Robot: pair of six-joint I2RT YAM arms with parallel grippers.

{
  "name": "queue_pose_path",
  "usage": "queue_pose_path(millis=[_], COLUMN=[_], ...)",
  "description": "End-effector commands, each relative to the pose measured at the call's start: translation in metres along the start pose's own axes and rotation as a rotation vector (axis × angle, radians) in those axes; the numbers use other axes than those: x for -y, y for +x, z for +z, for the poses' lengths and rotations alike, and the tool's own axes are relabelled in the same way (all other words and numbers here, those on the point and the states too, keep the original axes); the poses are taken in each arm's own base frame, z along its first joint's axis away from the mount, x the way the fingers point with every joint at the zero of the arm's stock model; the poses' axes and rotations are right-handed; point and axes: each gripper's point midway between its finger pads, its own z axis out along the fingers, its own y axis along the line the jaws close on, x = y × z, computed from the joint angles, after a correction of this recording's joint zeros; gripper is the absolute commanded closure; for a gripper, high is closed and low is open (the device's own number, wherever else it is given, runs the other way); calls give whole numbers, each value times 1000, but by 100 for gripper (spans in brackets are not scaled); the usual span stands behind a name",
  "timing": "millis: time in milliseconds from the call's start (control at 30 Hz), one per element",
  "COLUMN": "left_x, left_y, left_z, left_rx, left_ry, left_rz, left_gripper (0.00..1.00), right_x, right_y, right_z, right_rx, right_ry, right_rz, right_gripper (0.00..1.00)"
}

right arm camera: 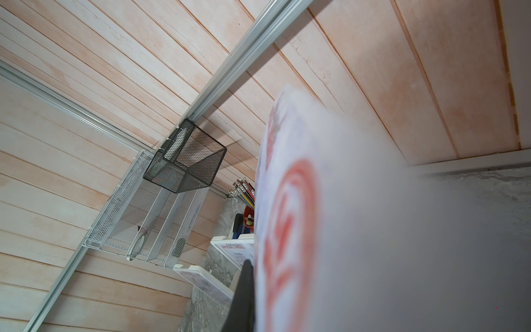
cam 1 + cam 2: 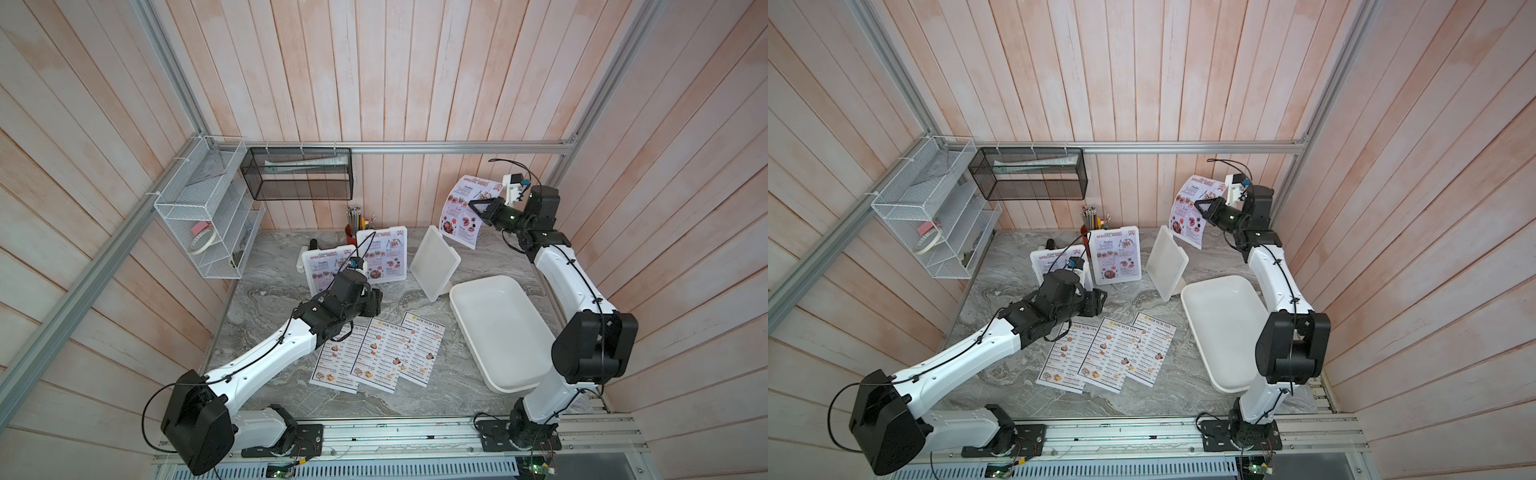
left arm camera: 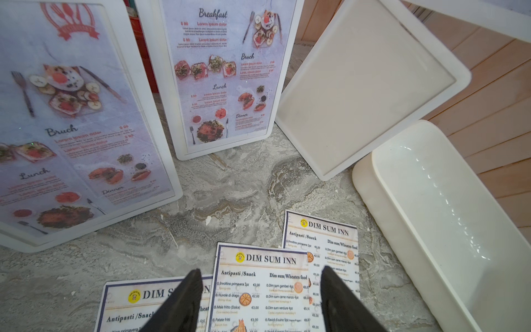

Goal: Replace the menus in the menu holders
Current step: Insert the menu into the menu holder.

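The left arm and right arm each had smooth white link shells dotted with small dark screws, bulky black joint housings, thin black cables clipped alongside, a white wrist bracket carrying a small camera with a blue fitting, and tapered matte-black claw fingers.

Three menus flat before holders; tray right of menus.
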Motion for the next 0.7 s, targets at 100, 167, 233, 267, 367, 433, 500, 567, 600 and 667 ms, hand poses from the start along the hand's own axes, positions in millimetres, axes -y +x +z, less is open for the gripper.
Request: queue_pose_path(millis=[100,167,233,267,367,433,500,567,600,667], left_x=[0,0,0,0,0,1,1,1,2,0], left_y=[-7,-7,-6,-6,-7,-7,-7,-7,-7,-6], left_z=[-9,-9,-9,-9,-8,-8,-9,-9,-9,-9], left_rx=[24,25,24,22,23,21,22,23,22,19], left_ry=[-4,-4,-5,-6,-4,-4,-3,-2,-2,-5], left_rz=[6,4,2,3,2,4,6,5,5,5], left_gripper=[33,33,33,33,33,33,33,33,33,33], right_x=[9,10,12,12,13,13,11,8,6,3], right_y=[2,3,4,4,4,3,2,0,-1,-2], right_z=[2,3,4,4,4,4,4,3,2,1], right_rx=[-8,-11,-13,-14,-13,-10,-8,-5,-3,-1], right_ry=[13,13,16,17,19,20,17,12,9,-3], right_rz=[-5,-4,-1,1,1,0,-2,-7,-9,-12], right_gripper=[100,100,100,100,100,100,100,100,100,100])
